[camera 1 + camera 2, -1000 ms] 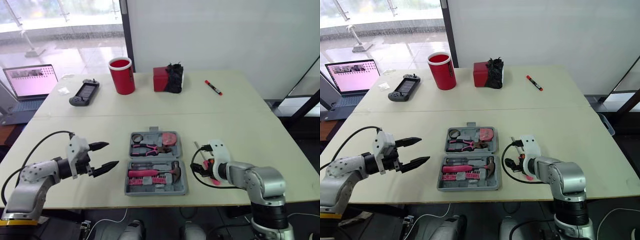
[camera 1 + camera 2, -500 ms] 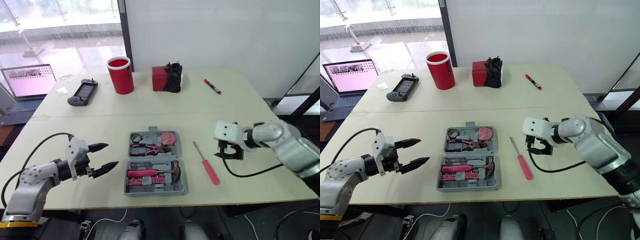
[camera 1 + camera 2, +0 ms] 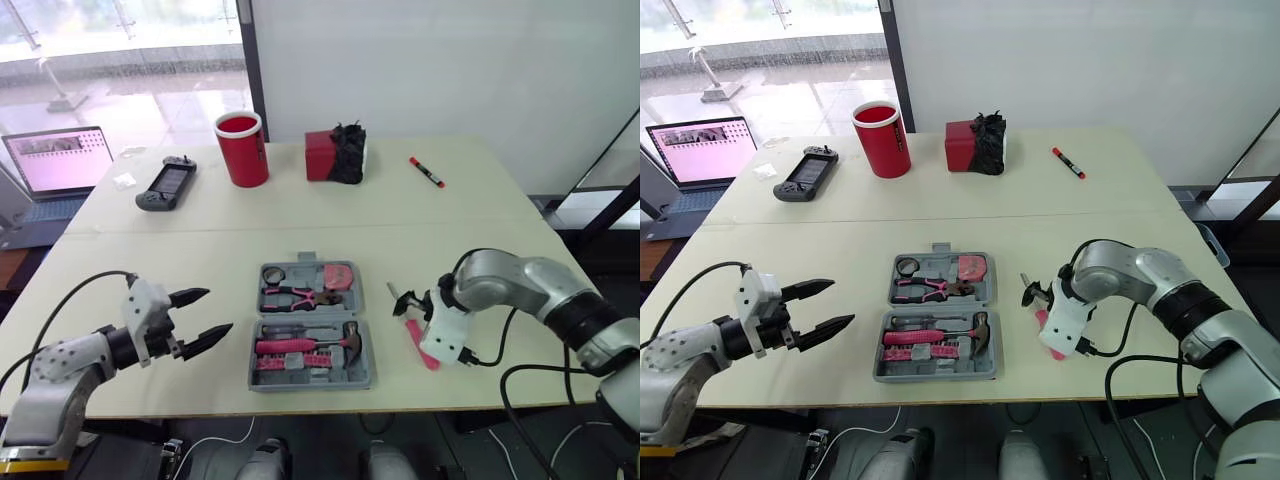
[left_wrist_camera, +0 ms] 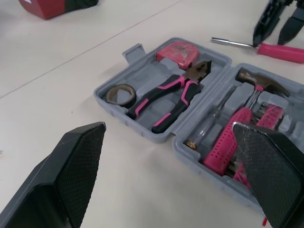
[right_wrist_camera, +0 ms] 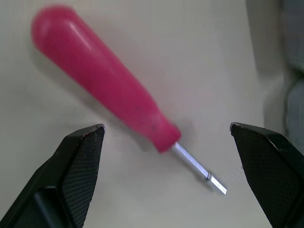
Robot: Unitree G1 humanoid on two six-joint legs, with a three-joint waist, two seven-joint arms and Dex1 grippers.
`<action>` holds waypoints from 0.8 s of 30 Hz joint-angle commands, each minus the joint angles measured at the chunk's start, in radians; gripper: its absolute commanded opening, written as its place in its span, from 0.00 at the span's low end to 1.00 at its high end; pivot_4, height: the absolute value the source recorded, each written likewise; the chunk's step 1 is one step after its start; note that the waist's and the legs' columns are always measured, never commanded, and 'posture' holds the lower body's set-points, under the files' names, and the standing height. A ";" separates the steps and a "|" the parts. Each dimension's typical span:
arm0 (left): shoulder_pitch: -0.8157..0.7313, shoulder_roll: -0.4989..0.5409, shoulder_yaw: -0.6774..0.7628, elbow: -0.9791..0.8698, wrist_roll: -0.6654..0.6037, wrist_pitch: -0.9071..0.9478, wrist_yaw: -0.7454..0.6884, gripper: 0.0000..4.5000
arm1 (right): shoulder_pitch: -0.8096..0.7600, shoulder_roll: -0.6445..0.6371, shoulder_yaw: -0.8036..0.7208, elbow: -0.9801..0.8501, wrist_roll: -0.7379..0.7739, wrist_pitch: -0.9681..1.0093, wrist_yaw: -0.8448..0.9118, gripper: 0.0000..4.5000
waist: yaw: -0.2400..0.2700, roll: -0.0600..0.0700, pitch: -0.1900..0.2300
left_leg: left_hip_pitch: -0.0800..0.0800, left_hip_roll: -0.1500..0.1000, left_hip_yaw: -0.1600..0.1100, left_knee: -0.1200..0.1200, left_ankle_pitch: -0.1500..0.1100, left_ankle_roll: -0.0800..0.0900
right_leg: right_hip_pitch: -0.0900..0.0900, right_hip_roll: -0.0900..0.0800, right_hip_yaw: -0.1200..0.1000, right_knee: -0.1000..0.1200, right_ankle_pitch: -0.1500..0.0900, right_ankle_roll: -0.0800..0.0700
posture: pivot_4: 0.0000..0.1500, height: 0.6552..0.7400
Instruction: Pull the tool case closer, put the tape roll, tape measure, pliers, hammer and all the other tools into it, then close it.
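**A:** Which step are you on?

**B:** Packing, as I read it. The tool case (image 4: 142,76) lies open near my edge of the desk (image 3: 520,250). My left hand (image 3: 215,312) hovers at its 9 o'clock, fingers spread and holding nothing. At its 3 o'clock lies the pink screwdriver (image 5: 118,90), apart from the case. My right hand (image 5: 166,127) is above it, spread wide, with a finger on either side of the handle's neck.

**A:** Next move?

**B:** Lower, pinch the handle, carry it to a free slot, then shut the lid. The tape roll (image 4: 119,93), pliers (image 4: 171,97), tape measure (image 4: 178,52) and hammer (image 4: 254,80) already sit inside.

**A:** Anything unclear?

**B:** From the head camera my right wrist covers part of the screwdriver. I can't tell which slot is free. Farther off, at 12 o'clock, a black thing on the red box (image 3: 322,158) is unreadable.
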 commanded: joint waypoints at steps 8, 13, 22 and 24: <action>0.065 -0.004 0.078 -0.138 -0.047 0.046 0.064 1.00 | -0.017 0.058 0.004 0.055 -0.023 0.000 0.137 0.36 | -0.001 -0.003 -0.001 | 0.002 0.000 -0.001 0.001 0.000 0.000 | 0.004 0.001 0.000 0.000 0.000 0.000 | 1.00 1.00; 0.065 -0.002 0.061 -0.129 -0.036 0.039 0.064 1.00 | 0.068 0.024 -0.115 -0.076 0.177 0.342 0.328 0.12 | 0.005 -0.002 -0.001 | 0.002 0.000 -0.001 0.001 0.000 0.000 | 0.004 0.001 0.000 0.000 0.000 -0.001 | 1.00 1.00; 0.013 -0.008 0.007 -0.090 -0.018 0.026 0.055 1.00 | 0.354 0.116 -0.454 -0.537 0.440 1.802 0.357 0.12 | 0.033 -0.002 -0.001 | 0.001 0.000 -0.002 0.001 0.000 0.000 | 0.003 0.000 -0.001 -0.001 0.000 -0.001 | 1.00 1.00; -0.001 -0.012 0.003 -0.093 -0.029 0.034 0.055 1.00 | 0.380 0.178 -0.557 -0.506 0.452 2.004 0.231 0.12 | 0.034 -0.002 -0.001 | 0.001 0.000 -0.002 0.001 0.000 0.000 | 0.003 0.000 -0.001 -0.001 0.000 -0.001 | 1.00 1.00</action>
